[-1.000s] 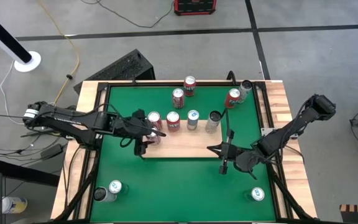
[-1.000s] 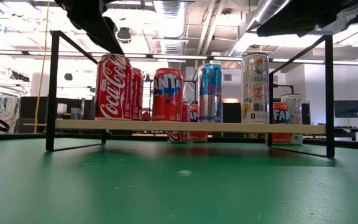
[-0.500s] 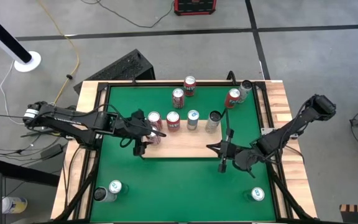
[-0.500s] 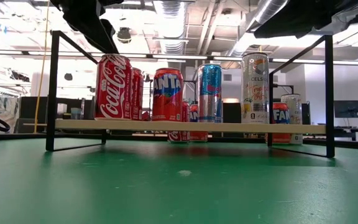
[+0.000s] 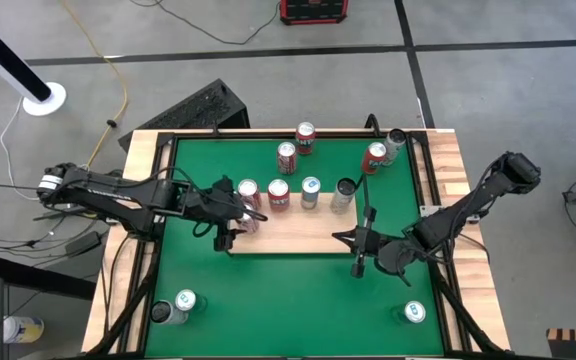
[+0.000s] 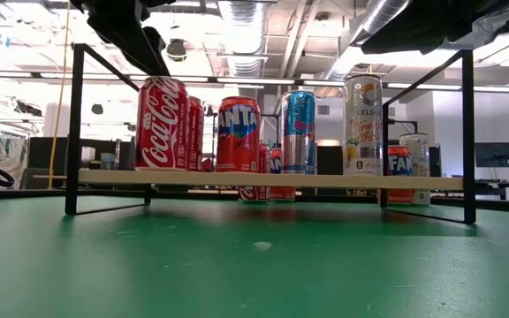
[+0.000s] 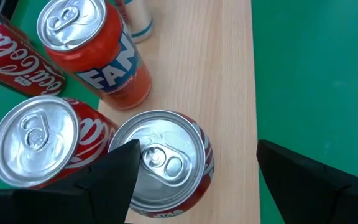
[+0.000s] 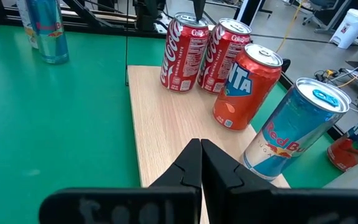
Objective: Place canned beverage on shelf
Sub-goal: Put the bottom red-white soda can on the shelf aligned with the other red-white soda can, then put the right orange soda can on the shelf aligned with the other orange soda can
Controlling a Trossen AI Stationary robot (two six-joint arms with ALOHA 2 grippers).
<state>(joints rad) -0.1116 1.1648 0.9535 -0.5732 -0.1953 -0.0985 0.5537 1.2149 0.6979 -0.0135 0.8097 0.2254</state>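
Here the red can [image 7: 163, 163] stands upright under the left claw [image 7: 194, 177], fingers apart.

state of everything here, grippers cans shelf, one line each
left gripper: open, fingers either side of a can top
right gripper: shut, empty, over the shelf
Coke cans: two, upright on the shelf
Fanta can: upright on the shelf
Red Bull can: upright on the shelf
shelf: flat, near part bare
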